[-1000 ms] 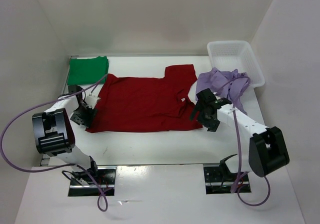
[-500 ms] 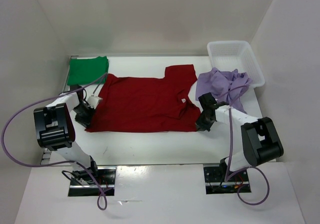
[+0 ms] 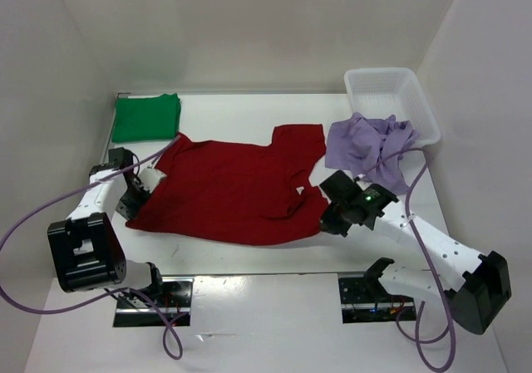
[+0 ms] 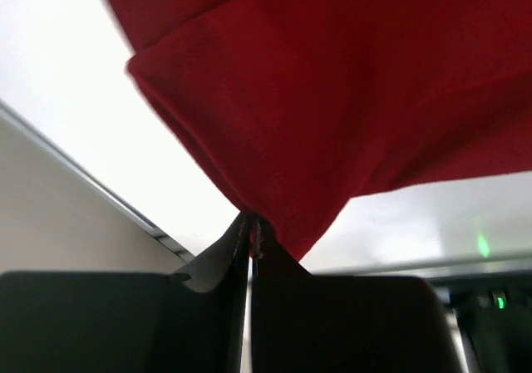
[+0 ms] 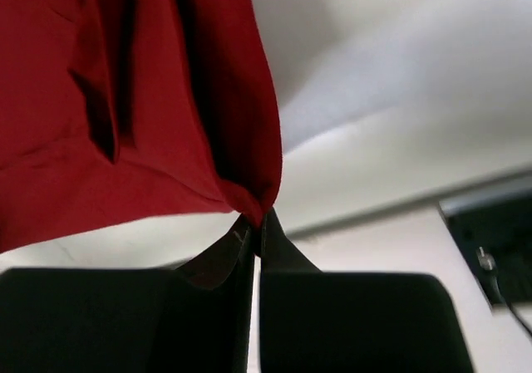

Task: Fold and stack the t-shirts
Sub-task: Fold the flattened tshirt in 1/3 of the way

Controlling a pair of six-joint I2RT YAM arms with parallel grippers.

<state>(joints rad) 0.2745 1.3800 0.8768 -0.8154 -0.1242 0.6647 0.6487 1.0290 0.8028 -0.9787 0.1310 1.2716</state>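
Dark red t-shirt (image 3: pixel 233 186): bench (image 3: pixel 249 115) centre, near hem now lifted, flat a second ago
Left hand (image 4: pixel 251 233), right hand (image 5: pixel 253 223): newly clamped, pinching its near corners; fold can begin
Green t-shirt (image 3: pixel 147 117): folded, far left
Lavender t-shirt (image 3: pixel 362 144): crumpled, far right

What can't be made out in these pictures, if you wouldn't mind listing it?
Wrist views: the dark red shirt, pinched by the left gripper and right gripper, blocks most of what lies beyond.
Top view: both grippers' fingertips are hidden under their own wrists.
Top view: the basket has its near corner covered by the lavender shirt.
Top view: the green shirt shows too small to count its folds.
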